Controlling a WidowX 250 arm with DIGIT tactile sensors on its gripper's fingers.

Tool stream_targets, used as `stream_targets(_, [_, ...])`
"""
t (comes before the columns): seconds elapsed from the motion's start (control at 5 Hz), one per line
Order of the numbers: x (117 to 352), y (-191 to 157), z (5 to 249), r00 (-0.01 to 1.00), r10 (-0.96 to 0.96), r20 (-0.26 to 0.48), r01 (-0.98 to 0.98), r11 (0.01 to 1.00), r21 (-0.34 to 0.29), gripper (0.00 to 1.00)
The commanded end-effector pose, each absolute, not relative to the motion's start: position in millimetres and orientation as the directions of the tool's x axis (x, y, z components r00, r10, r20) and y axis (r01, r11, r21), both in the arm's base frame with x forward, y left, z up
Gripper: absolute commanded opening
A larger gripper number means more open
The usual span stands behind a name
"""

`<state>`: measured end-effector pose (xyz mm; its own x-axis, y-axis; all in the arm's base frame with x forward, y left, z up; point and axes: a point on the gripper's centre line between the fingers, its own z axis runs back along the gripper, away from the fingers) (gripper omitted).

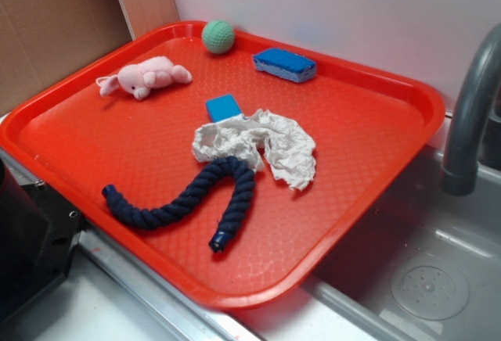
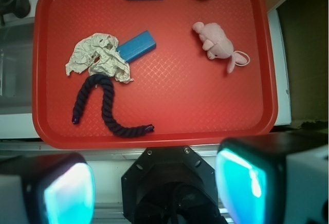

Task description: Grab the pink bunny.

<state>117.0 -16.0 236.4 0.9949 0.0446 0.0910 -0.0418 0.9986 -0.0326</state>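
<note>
The pink bunny [image 1: 145, 77] lies on the red tray [image 1: 376, 145], apparently on its side, near the green ball [image 1: 218, 37].

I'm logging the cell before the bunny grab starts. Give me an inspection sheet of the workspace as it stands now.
Surface: red tray on a counter, textured floor, nothing spilled.
Job's things: pink bunny lies on its side near the tray's far left corner, apart from everything else, untouched.
Clutter: green ball at the far rim; blue sponge beside it; blue block partly under the white cloth; dark blue rope curved, one part against the cloth.
Tool: tool open, up in the air, holding nothing.
Cables: nothing seen.
Surroundings: sink and grey faucet to one side; cardboard behind.
</note>
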Motion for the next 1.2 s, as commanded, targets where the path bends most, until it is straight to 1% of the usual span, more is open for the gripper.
stream_targets(0.0, [117, -16, 236, 0.995, 0.045, 0.091, -0.042, 0.999, -0.033, 1.00])
stream_targets(0.2, [152, -3, 217, 0.965, -0.206, 0.165, 0.205, 0.979, 0.024, 1.00])
stream_targets(0.4, [178, 9, 207, 0.873, -0.434, 0.220, 0.424, 0.901, 0.095, 1.00])
stream_targets(0.6, [198, 32, 181, 0.830, -0.517, 0.208, 0.515, 0.854, 0.072, 1.00])
stream_targets(0.8, [229, 62, 147, 0.794, -0.575, 0.199, 0.580, 0.814, 0.040, 1.00])
stream_targets(1.0, [246, 74, 125, 0.800, -0.580, 0.156, 0.579, 0.813, 0.054, 1.00])
